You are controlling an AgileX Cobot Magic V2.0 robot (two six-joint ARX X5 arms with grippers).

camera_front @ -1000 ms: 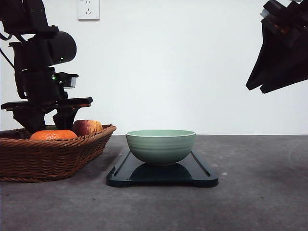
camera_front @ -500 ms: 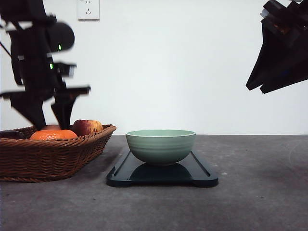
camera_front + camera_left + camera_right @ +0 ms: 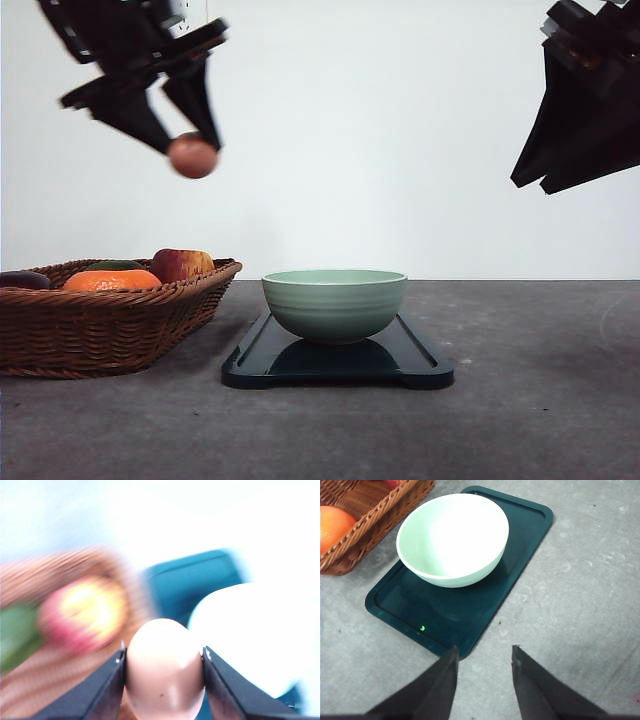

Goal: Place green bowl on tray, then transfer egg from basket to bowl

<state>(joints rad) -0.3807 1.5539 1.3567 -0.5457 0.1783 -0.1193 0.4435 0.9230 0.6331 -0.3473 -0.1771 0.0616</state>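
Observation:
The pale green bowl (image 3: 334, 304) stands upright on the dark tray (image 3: 420, 362), empty inside (image 3: 452, 536). High above the basket's right end my left gripper (image 3: 193, 150) is shut on a brownish egg (image 3: 193, 156); in the left wrist view the egg (image 3: 164, 669) sits clamped between both fingers, with the bowl (image 3: 250, 630) and tray (image 3: 192, 582) blurred beyond it. The wicker basket (image 3: 100, 330) rests at the left. My right gripper (image 3: 585, 110) hangs high at the right, its fingers (image 3: 437, 685) apart over bare table near the tray's corner (image 3: 465, 640).
The basket holds an orange (image 3: 110, 281), an apple (image 3: 180, 264), a green item (image 3: 115, 265) and a dark item (image 3: 22, 280). The grey tabletop (image 3: 540, 400) stretches to the right of the tray. A white wall with a socket (image 3: 183, 18) stands behind.
My left gripper has risen out of the basket with the egg and moved right, towards the bowl. The right arm, bowl and tray stayed put.

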